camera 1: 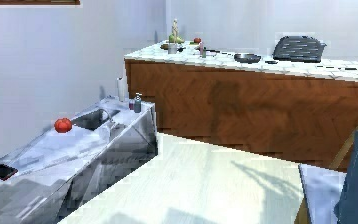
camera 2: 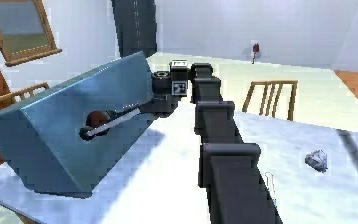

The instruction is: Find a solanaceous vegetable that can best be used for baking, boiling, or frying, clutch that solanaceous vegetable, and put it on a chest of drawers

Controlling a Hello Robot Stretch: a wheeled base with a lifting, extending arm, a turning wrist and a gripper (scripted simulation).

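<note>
pale tabletop (camera 2: 157, 175), brown blob (camera 2: 97, 123) at gripper (camera 2: 107, 123) tip, against blue panel (camera 2: 52, 140), cannot tell if held

The dark arm (camera 2: 219, 130) climbs from six o'clock toward twelve. Its gripper (camera 2: 93, 127) points to nine o'clock, across a big blue-grey box (camera 2: 57, 150), with a reddish-brown blob (camera 2: 98, 121) at its far end. A wooden chair (camera 2: 271, 97) stands at two o'clock, a window (camera 2: 25, 28) at ten.

Toaster (camera 1: 298, 47), pan (camera 1: 247, 57), wooden chair (camera 2: 274, 86)
</note>
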